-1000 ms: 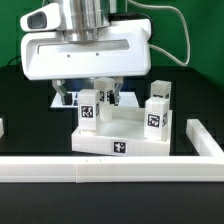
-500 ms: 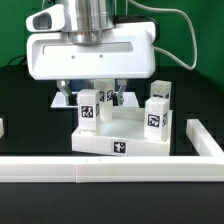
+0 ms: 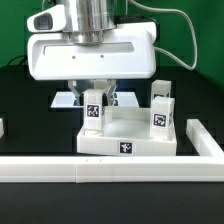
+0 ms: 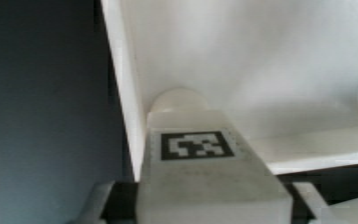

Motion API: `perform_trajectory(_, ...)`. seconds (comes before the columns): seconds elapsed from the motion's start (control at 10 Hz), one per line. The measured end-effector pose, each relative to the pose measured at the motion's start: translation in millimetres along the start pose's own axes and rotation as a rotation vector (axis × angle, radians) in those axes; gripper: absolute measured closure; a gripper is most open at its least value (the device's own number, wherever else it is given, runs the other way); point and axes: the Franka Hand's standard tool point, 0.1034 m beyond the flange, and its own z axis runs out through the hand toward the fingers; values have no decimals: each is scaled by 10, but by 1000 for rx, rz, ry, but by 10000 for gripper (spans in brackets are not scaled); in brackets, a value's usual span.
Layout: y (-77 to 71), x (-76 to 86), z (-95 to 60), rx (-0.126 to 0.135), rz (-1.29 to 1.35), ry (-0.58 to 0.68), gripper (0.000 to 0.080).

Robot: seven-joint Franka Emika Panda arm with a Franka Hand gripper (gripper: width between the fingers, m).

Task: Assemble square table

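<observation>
Claw [image 3: 95, 103] low over square table top [image 3: 128, 140], fingers either side of tagged white leg [image 3: 93, 112]. Wrist view: leg [image 4: 202, 150] runs straight between two grey fingers [image 4: 108, 200], jaws narrow, seem pressed on its sides; contact itself blurred, so probably gripped. Leg stands upright in top's corner directly under claw. Second leg [image 3: 160, 112] upright at other corner, toward exterior view's right of claw, apart from it. Long white rail [image 3: 100, 167] lies in front of top, below claw. Marker board [image 3: 68, 99] partly visible behind claw.
</observation>
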Motion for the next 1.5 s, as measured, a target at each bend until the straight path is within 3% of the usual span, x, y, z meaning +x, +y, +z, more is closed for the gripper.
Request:
perform_trajectory(0.5,-5,-3,4,5,71,-1,509)
perform_trajectory(1.0,-137,-48,29,43,617,-19,509)
perform_trajectory(1.5,-253,-75,61,38,1002,-36,509)
